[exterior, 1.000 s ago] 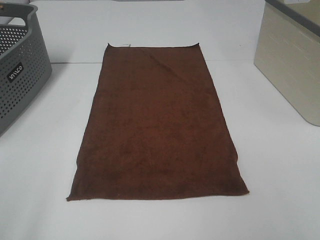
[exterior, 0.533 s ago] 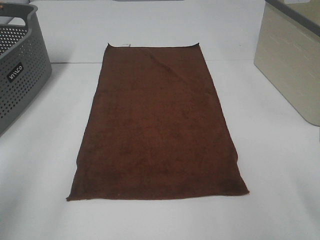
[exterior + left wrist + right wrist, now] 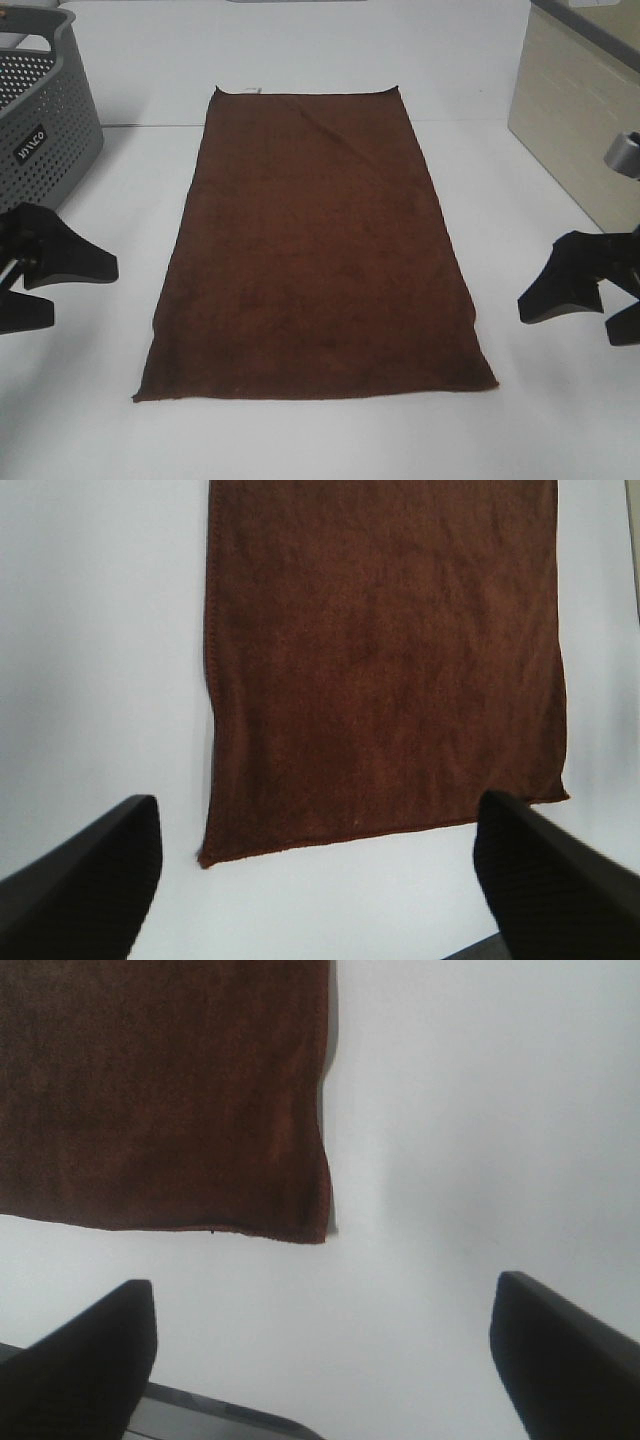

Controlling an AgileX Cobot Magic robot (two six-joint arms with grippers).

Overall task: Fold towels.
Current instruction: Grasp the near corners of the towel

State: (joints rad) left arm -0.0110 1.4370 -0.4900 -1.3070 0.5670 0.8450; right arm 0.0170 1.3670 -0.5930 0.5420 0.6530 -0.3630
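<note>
The dark reddish-brown towel (image 3: 318, 245) lies flat and spread out lengthwise on the white table (image 3: 90, 420), with a small white tag (image 3: 250, 90) at its far short edge. My left gripper (image 3: 60, 290) is open and empty, to the left of the towel's near half. My right gripper (image 3: 565, 322) is open and empty, to the right of the towel's near half. The left wrist view shows the towel (image 3: 385, 660) ahead of the open left gripper (image 3: 315, 880). The right wrist view shows a near corner of the towel (image 3: 160, 1090) ahead of the open right gripper (image 3: 320, 1360).
A grey perforated basket (image 3: 40, 140) stands at the far left. A beige box with a dark rim (image 3: 580, 120) stands at the far right. The bare white table surrounds the towel.
Both grippers have come into the exterior view, one at each side of the towel's near half. The towel has not moved.
</note>
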